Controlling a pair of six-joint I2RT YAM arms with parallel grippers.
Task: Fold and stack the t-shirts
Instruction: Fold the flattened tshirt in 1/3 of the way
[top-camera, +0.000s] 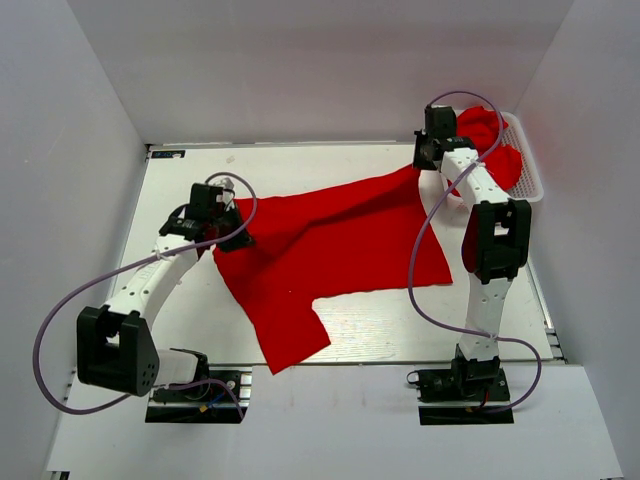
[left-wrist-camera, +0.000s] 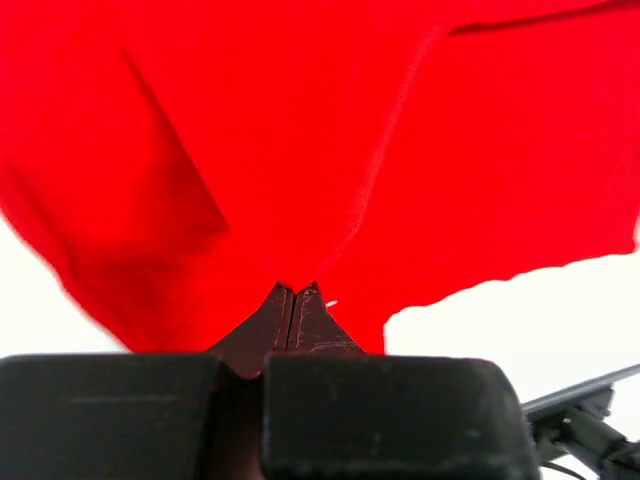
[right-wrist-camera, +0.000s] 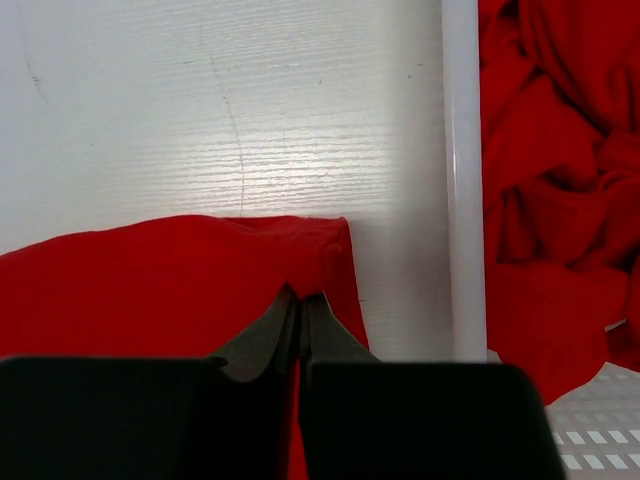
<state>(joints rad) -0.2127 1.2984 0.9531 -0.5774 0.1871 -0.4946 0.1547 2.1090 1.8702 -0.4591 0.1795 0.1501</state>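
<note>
T-shirt (top-camera: 340, 245) — plain red — on tbl (top-camera: 400, 320)

**Bench surface and load: white table, one shirt spread out, one basket**

The table (top-camera: 370, 325) is a pale, wood-grained board, walled on the left, far and right sides. A red t-shirt (top-camera: 330, 250) lies opened out across its middle, running from the left-centre up toward the far right corner, with one sleeve pointing at the near edge; the cloth is creased, not flat. Its far right corner ends just beside the basket's rim, apart from it. The white lattice basket (top-camera: 528, 175) stands at the far right corner and holds a crumpled heap of red shirts (top-camera: 480, 128). Two black arm bases, left (top-camera: 195, 398) and right (top-camera: 465, 395), sit along the near edge.
</note>
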